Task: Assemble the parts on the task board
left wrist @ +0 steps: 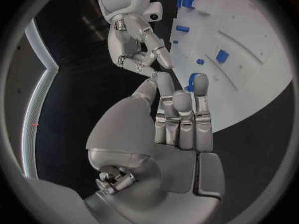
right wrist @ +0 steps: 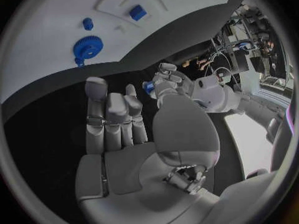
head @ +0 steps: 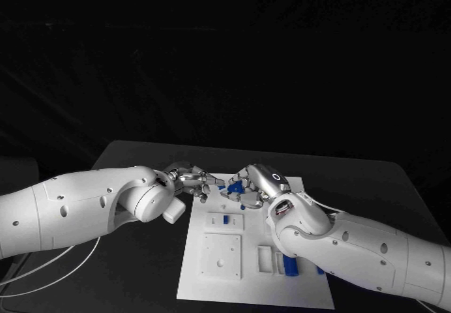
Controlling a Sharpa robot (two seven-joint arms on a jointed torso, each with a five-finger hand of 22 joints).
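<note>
- The black table (head: 376, 176) fills the middle of the head view, and the white task board (head: 212, 274) lies in the lower centre of it.
- The left hand (head: 191, 180) is at the board's upper left corner; it pinches a small blue part (right wrist: 148, 86) in its fingertips.
- The right hand (head: 252, 184) is at the board's upper edge, fingers curled and close together, holding nothing.
- A blue gear (right wrist: 89, 48) lies flat on the board.
- Blue bars (head: 290, 265) lie at the board's lower right.
</note>
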